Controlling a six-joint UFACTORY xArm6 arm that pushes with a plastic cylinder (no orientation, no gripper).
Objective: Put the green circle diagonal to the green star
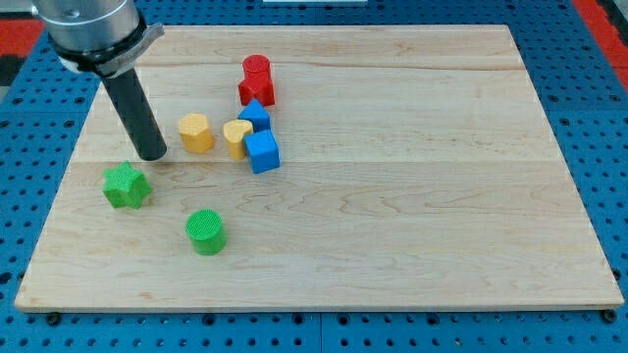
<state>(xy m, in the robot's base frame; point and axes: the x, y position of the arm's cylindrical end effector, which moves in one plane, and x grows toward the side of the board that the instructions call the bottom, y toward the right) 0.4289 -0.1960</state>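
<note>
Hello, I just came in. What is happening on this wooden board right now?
A robot arm with a dark rod pushes coloured blocks on a wooden board. My tip stands just above the green star, toward the view's top, close to it. The green circle lies apart, lower and to the star's right. Yellow, blue and red blocks sit clustered further right, untouched.

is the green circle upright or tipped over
Upright. The green circle sits on its flat base with its round ribbed face up, standing apart from the green star and my tip.
</note>
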